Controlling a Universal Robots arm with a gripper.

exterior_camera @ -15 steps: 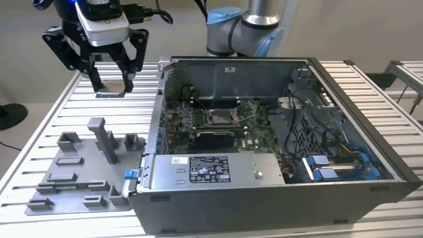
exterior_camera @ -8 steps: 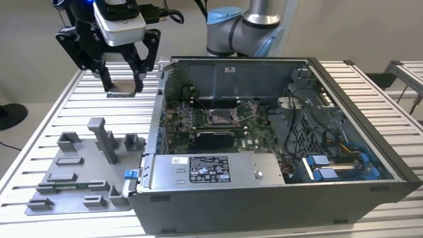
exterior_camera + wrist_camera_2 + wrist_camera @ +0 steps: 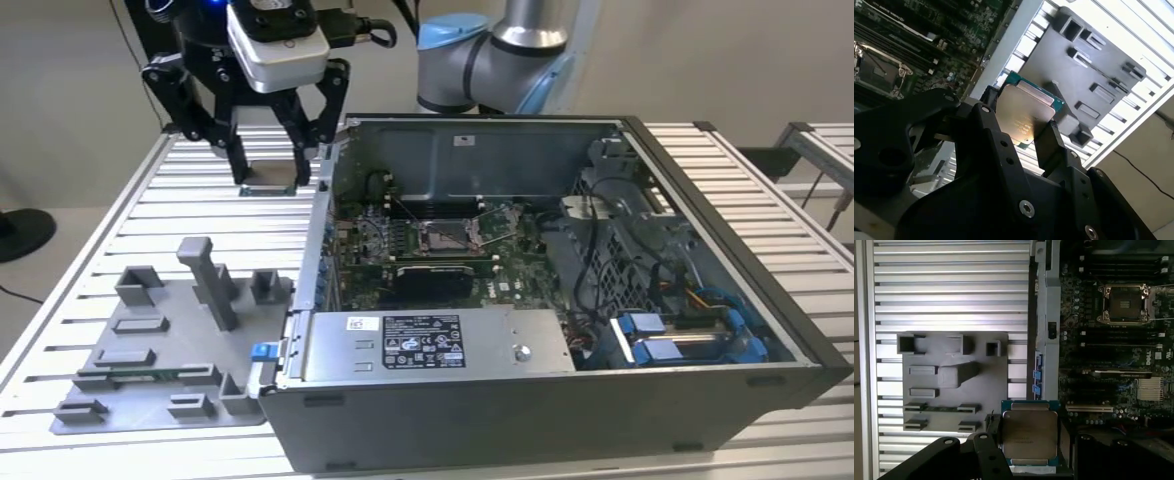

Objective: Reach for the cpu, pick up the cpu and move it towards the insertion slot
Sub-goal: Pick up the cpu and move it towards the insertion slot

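Exterior view: gripper [image 3: 271, 170] upper left, clamped on cpu [image 3: 271, 175], above worktop [image 3: 174, 215] | slot [image 3: 450, 237] mid-frame inside case [image 3: 561, 420] | I'd keep cpu level, clear case wall.

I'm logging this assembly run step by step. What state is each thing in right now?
cpu: held off the table between the jaws, flat, silvery top showing in both wrist views.
gripper: shut on the cpu, above the slatted table beside the case.
insertion slot: empty, dark centre exposed.
computer case: lying on its side, side panel off, motherboard exposed.
grey fixture plate: flat on the table.
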